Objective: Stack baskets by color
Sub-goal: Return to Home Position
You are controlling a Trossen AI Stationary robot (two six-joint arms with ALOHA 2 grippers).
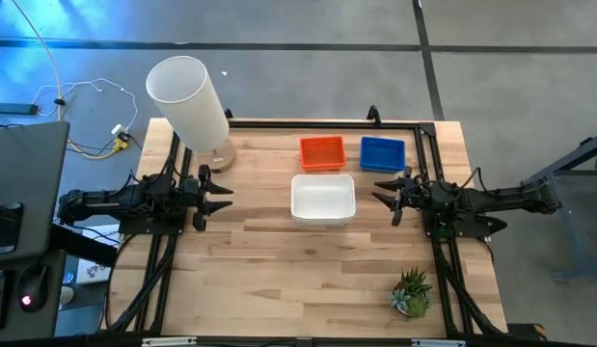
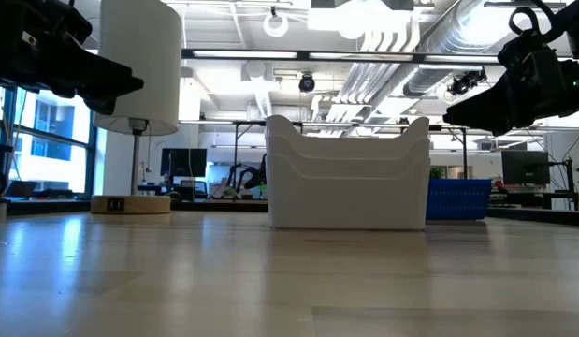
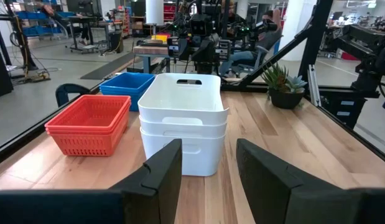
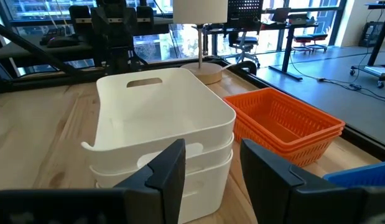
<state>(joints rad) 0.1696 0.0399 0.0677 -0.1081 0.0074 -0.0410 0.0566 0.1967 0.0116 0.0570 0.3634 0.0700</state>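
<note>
Facing each other across the worktop (image 1: 279, 260), the left tool (image 1: 221, 195) and the right tool (image 1: 383, 192) hang level above the wood, one at each side edge. Each tool has its two fingers parted with a clear gap between them, and neither has hold of anything. Neither tool touches a basket.

The white baskets (image 1: 323, 198) stand between the two tools, near the middle of the worktop, nested upright as one stack with three rims showing. The stack's long axis runs from the left arm's side to the right arm's side. Its short end walls, each with a handle slot, point at the tools.

The orange baskets (image 1: 322, 152) sit nested just beyond the white stack, toward the far edge, close to it but apart. The blue baskets (image 1: 382, 153) sit beside the orange ones on the right arm's side, with a narrow gap between the two stacks. Both stacks lie with their long axes parallel to that of the white stack.

A tall white cylinder (image 1: 187, 101) on a wooden base (image 1: 221, 154) stands at the far corner on the left arm's side. A potted plant (image 1: 412, 292) stands near the front corner on the right arm's side, well apart from all baskets.
</note>
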